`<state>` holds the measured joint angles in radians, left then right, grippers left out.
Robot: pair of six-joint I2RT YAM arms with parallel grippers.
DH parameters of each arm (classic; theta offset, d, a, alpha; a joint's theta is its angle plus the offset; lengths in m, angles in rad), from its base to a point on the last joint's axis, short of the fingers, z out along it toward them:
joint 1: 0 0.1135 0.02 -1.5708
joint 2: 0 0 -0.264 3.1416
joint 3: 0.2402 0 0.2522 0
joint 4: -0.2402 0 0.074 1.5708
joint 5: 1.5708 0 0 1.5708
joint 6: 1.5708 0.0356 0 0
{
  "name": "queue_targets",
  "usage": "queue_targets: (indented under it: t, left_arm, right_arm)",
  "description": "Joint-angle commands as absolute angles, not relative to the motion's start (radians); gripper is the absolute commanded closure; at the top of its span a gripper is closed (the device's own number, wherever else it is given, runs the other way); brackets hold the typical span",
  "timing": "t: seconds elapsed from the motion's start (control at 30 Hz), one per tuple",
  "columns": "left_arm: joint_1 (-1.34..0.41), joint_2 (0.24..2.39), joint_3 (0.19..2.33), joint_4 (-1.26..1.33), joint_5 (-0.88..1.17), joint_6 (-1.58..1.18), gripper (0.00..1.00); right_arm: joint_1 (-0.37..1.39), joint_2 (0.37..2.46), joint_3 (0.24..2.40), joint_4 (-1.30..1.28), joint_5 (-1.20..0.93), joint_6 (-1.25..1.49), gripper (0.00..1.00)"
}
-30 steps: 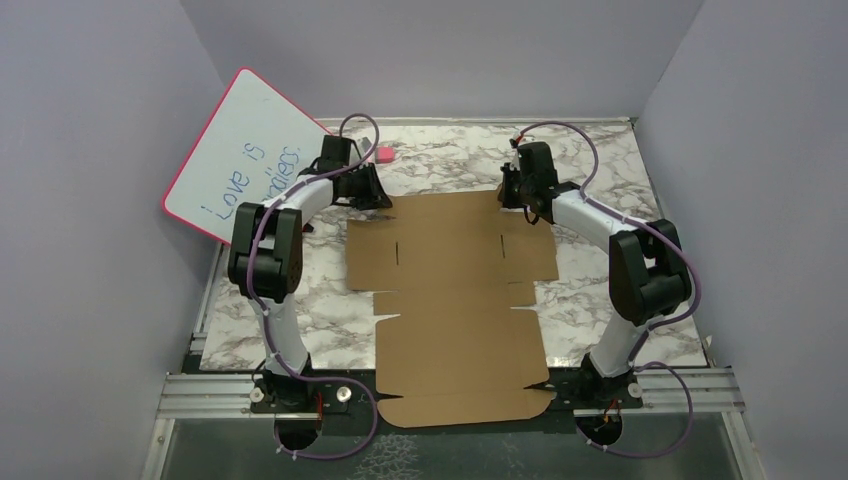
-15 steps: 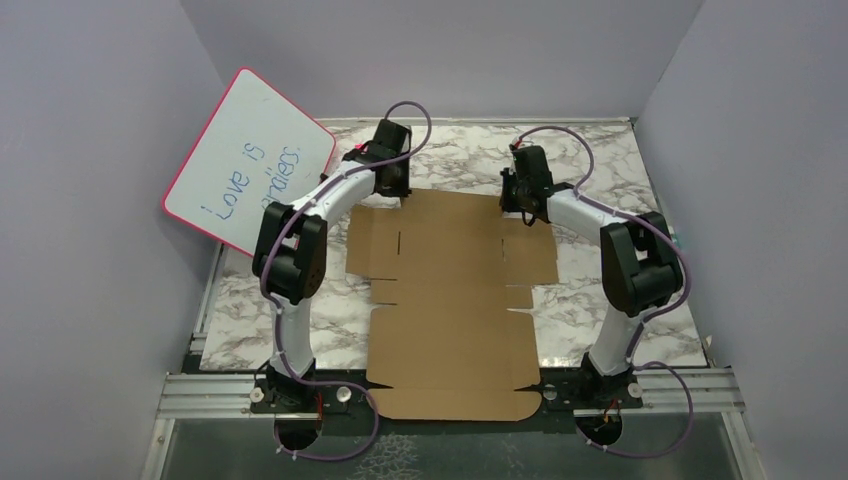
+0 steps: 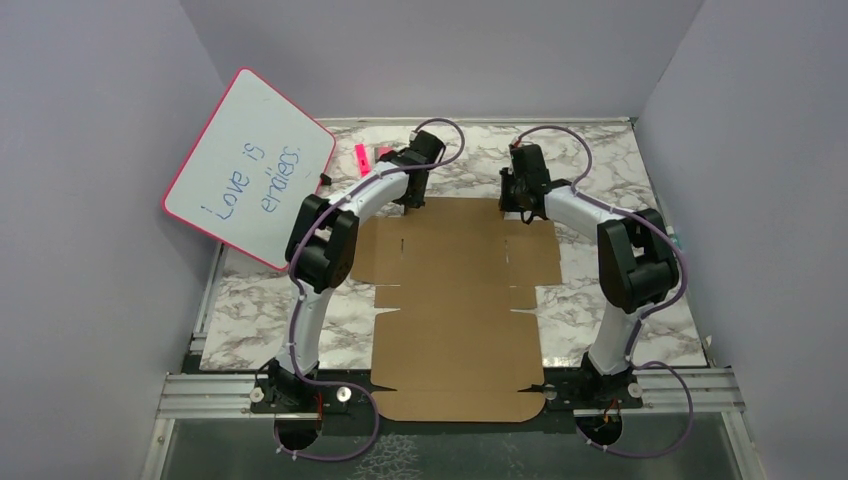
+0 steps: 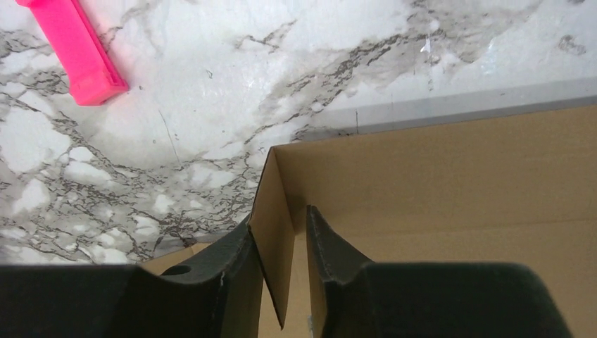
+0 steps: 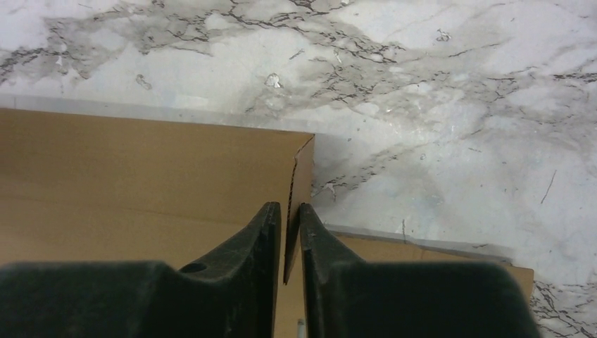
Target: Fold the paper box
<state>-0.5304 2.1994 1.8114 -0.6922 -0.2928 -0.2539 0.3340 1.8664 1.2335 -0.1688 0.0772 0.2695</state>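
The paper box (image 3: 455, 300) lies on the worktop (image 3: 600, 170) with its far flap raised, the right pincer (image 5: 290, 211) slackly straddling one corner and the left pincer (image 4: 285, 232) the other, so the next move likely needs an even inward crease.

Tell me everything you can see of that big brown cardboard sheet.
The paper box is brown cardboard, a die-cut blank with creases, slots and rounded near corners, lying mostly flat on the marble table. At its far edge two corner flaps stand up, one inside the left gripper, one inside the right gripper.
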Motion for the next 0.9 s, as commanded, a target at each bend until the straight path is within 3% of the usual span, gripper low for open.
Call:
queue_targets:
  t: [0.0, 0.2, 0.37, 0.57, 0.87]
  left_arm:
    - [-0.534, 2.162, 1.859, -0.717, -0.34, -0.227, 0.67]
    - [-0.481, 2.041, 1.798, -0.706, -0.213, -0.236, 0.45]
    - [-0.406, 1.868, 1.638, -0.651, -0.088, -0.246, 0.34]
    - [-0.262, 1.658, 1.373, -0.558, 0.103, -0.255, 0.26]
    - [-0.171, 1.402, 0.954, -0.447, 0.287, -0.314, 0.22]
  right_arm:
    - [0.341, 1.859, 1.28, -0.187, 0.094, 0.279, 0.75]
    - [0.328, 1.742, 1.228, -0.171, 0.06, 0.248, 0.55]
    - [0.28, 1.631, 1.155, -0.172, 0.007, 0.236, 0.4]
    - [0.188, 1.492, 1.013, -0.136, -0.126, 0.25, 0.31]
    - [0.155, 1.342, 0.803, -0.131, -0.265, 0.304, 0.24]
